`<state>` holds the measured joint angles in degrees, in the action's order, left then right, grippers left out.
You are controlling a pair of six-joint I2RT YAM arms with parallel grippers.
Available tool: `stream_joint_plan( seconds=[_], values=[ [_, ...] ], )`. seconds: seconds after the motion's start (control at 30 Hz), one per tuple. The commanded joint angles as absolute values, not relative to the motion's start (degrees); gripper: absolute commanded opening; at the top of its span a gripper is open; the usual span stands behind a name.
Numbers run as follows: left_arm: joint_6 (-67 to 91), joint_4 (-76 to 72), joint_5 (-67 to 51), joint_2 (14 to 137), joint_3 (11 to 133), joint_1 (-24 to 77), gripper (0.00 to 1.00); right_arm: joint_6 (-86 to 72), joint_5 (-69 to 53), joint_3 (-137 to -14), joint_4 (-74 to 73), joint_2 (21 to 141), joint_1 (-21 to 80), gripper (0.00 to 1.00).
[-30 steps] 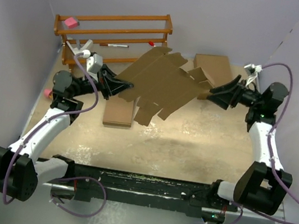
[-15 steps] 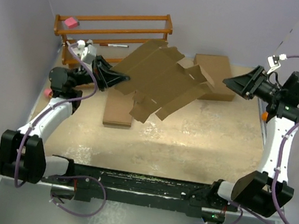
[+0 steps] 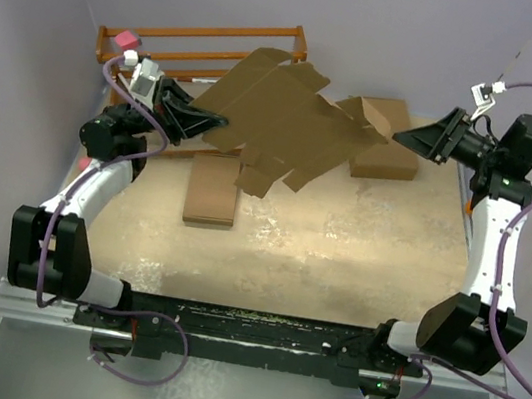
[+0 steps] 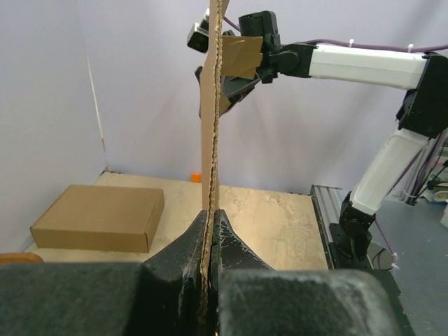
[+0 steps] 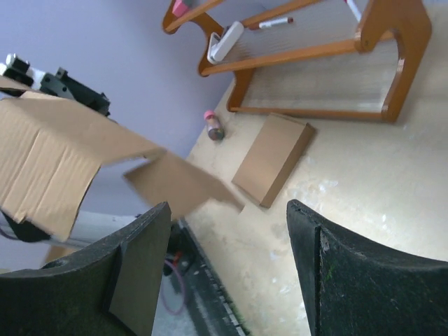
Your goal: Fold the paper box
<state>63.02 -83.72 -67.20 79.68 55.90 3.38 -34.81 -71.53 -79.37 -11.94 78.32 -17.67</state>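
The paper box (image 3: 288, 127) is a flat brown die-cut blank with notched flaps, held tilted in the air above the back of the table. My left gripper (image 3: 211, 128) is shut on its left edge. In the left wrist view the blank (image 4: 210, 133) stands edge-on, rising from between the pinched fingers (image 4: 183, 246). My right gripper (image 3: 404, 140) hangs open to the right of the blank, apart from it. In the right wrist view it (image 5: 227, 204) has nothing between its fingers, and the blank (image 5: 56, 154) floats at the left.
A wooden rack (image 3: 204, 48) stands at the back left with a pink block (image 3: 124, 38) on it. A slim folded brown box (image 3: 214, 191) lies under the blank. A wider brown box (image 3: 386, 143) sits at the back right. A small pink-capped bottle (image 5: 213, 124) stands by the left wall.
My left arm has lifted the blank higher and farther back. My right gripper has drawn away from the blank's right edge, up and to the right, still open.
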Motion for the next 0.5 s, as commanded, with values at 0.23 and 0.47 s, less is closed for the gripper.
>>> stream_joint_plan(
  seconds=[0.23,0.47],
  values=[
    [74.3,-94.5,-69.6,84.4,65.0,3.1,0.04,-34.9,-78.8,-79.5,15.9,76.3,-17.3,0.72],
    [75.3,-94.5,-69.4,85.7,67.6,3.1,0.04,-34.9,-80.9,-75.8,16.5,73.1,-17.0,0.72]
  ],
)
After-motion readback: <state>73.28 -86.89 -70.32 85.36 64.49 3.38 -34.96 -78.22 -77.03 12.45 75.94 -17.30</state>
